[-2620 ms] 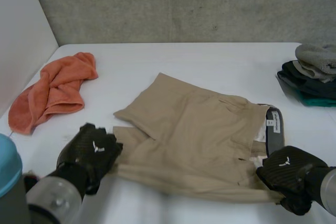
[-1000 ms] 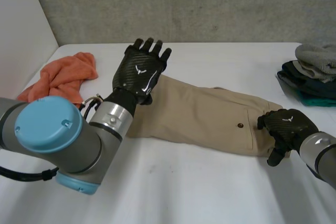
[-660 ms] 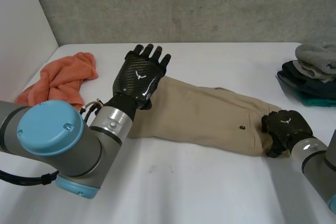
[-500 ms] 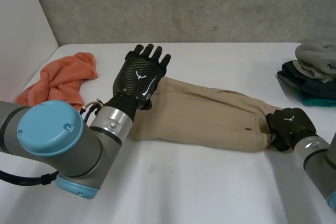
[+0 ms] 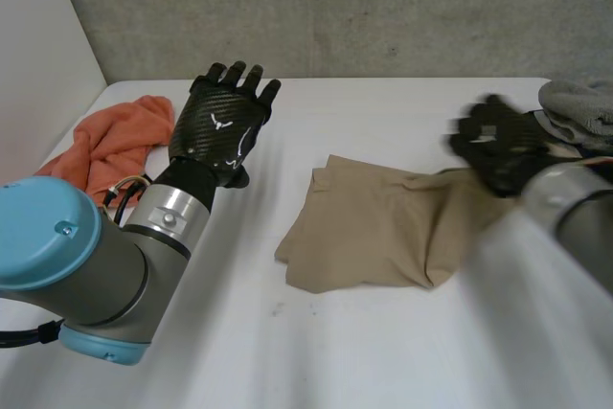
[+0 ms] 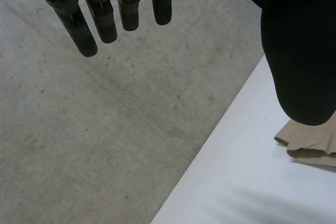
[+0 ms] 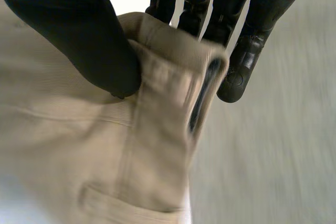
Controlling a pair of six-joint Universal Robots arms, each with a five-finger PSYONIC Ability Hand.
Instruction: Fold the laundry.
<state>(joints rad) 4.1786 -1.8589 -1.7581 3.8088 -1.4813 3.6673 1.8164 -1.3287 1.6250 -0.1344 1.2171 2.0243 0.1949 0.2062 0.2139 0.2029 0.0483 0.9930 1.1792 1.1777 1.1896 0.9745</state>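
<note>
Tan trousers [image 5: 369, 227] lie crumpled in the middle of the white table [image 5: 383, 352]. Their waistband end rises off the table to my right hand [image 5: 498, 146]. In the right wrist view the right hand [image 7: 79, 30] is shut on the trousers [image 7: 79, 145], the waistband pinched between thumb and fingers. My left hand [image 5: 222, 122] is raised above the table's left part, open with straight fingers, well apart from the leg end. Its wrist view shows the left hand [image 6: 105, 14] holding nothing, with an edge of the trousers [image 6: 310, 140] past its thumb.
An orange towel [image 5: 105, 155] lies bunched at the table's left edge. A pile of folded grey and dark clothes [image 5: 575, 117] sits at the far right, just behind my right hand. A grey concrete wall [image 5: 335, 7] stands behind the table.
My right hand closed on the waistband and lifted it up and back, bunching the trousers. The left hand came off the leg end and moved up.
</note>
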